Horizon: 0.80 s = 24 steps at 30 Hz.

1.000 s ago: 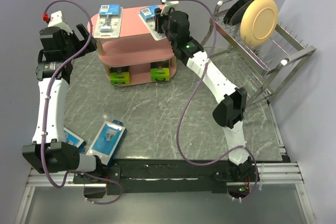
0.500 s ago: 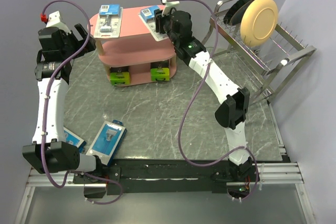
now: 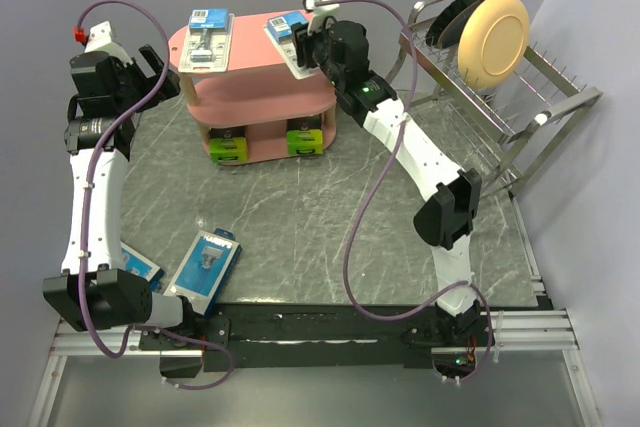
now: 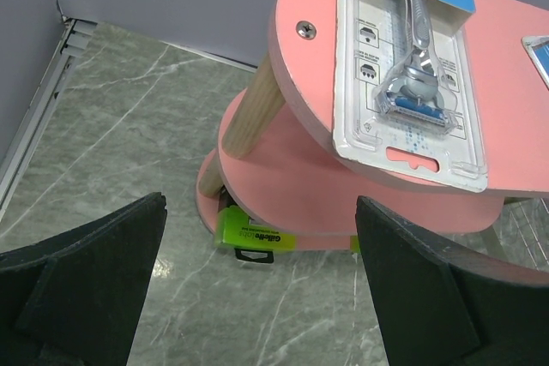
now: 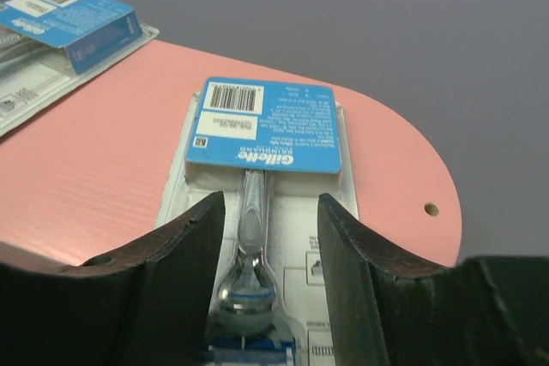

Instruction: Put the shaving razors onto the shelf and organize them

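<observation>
One blister pack (image 5: pixel 266 122) lies flat on the top board of the shelf (image 5: pixel 103 152), directly under my right gripper (image 5: pixel 268 203), whose jaws stand apart either side of the razor handle; the second blister pack (image 4: pixel 412 66) lies on the same board, up and ahead of my left gripper (image 4: pixel 260 203), which is spread wide and holds nothing; two green-ended boxes (image 3: pixel 228 144) sit on the bottom tier, below both grippers; two blue packs (image 3: pixel 207 264) lie on the bench (image 3: pixel 300 217), well behind them.
</observation>
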{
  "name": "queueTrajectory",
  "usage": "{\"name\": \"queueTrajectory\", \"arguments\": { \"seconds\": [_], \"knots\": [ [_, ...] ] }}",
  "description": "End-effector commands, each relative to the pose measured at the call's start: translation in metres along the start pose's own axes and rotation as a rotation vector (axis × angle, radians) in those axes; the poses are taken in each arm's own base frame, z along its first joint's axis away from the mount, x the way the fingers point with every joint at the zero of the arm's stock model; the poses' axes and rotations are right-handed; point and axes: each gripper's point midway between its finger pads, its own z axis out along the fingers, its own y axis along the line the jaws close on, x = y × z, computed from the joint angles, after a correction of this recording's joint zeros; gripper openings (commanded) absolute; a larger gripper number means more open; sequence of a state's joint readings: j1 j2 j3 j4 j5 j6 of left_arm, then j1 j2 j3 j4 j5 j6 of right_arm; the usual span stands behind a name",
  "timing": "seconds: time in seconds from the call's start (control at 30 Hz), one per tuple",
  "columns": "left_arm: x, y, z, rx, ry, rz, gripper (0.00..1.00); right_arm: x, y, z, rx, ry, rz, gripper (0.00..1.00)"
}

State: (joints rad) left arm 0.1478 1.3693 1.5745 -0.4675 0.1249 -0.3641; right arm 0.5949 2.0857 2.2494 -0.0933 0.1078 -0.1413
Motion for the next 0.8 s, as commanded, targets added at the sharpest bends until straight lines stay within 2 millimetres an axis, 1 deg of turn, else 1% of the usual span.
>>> {"name": "queueTrajectory", "arguments": {
  "seconds": [0.0,0.1,0.13,0.17,0.2,0.23,0.27,0.33,0.4,0.47,0.57,0.6,0.63,0.67,0.7,0.73,0.77],
  "knots": [
    [-0.016,-0.01,-0.006,0.041,-0.055,-0.013,0.97,-0.042,-0.015,-0.029,0.024,-0.053,-0.025,0.55],
    [-0.015,-0.01,-0.005,0.045,-0.05,-0.02,0.97,-0.032,-0.014,-0.026,0.022,-0.024,-0.03,0.49],
    [-0.014,-0.009,-0.005,0.044,-0.047,-0.022,0.97,-0.03,-0.013,-0.025,0.019,-0.019,-0.031,0.46],
    [-0.015,-0.01,-0.005,0.046,-0.049,-0.023,0.97,-0.026,-0.012,-0.024,0.016,-0.011,-0.029,0.4],
    [-0.015,-0.01,-0.005,0.046,-0.049,-0.023,0.97,-0.024,-0.012,-0.023,0.014,-0.005,-0.024,0.39],
    [-0.015,-0.009,-0.005,0.045,-0.051,-0.022,0.97,-0.026,-0.01,-0.022,0.01,-0.008,-0.02,0.39],
    [-0.016,-0.009,-0.006,0.044,-0.052,-0.024,0.97,-0.021,-0.01,-0.019,0.009,-0.002,-0.015,0.39],
    [-0.014,-0.008,-0.007,0.042,-0.051,-0.024,0.97,-0.022,-0.009,-0.018,0.006,-0.003,-0.009,0.4],
    [-0.013,-0.005,-0.008,0.035,-0.051,-0.024,0.97,-0.019,-0.007,-0.016,0.004,0.002,0.003,0.44],
    [-0.012,-0.002,-0.01,0.03,-0.05,-0.026,0.97,-0.018,-0.007,-0.017,0.008,0.004,0.003,0.51],
    [-0.008,0.001,-0.011,0.028,-0.043,-0.038,0.97,-0.012,-0.009,-0.013,0.026,0.012,0.005,0.51],
    [-0.01,0.001,-0.013,0.029,-0.047,-0.041,0.97,-0.015,-0.011,-0.012,0.035,0.0,0.011,0.52],
    [-0.009,0.002,-0.013,0.026,-0.045,-0.047,0.97,-0.008,-0.011,-0.007,0.043,0.008,0.016,0.51],
    [-0.008,0.003,-0.013,0.027,-0.043,-0.051,0.97,-0.009,-0.012,-0.004,0.058,0.002,0.033,0.5],
    [-0.007,0.003,-0.013,0.029,-0.039,-0.055,0.97,-0.017,-0.012,-0.002,0.067,-0.023,0.04,0.48],
    [-0.008,0.004,-0.013,0.028,-0.043,-0.06,0.97,-0.01,-0.01,0.004,0.076,-0.018,0.039,0.45],
    [-0.008,0.005,-0.014,0.028,-0.043,-0.061,0.97,-0.008,-0.011,0.007,0.099,-0.019,0.043,0.44]
  ]
}}
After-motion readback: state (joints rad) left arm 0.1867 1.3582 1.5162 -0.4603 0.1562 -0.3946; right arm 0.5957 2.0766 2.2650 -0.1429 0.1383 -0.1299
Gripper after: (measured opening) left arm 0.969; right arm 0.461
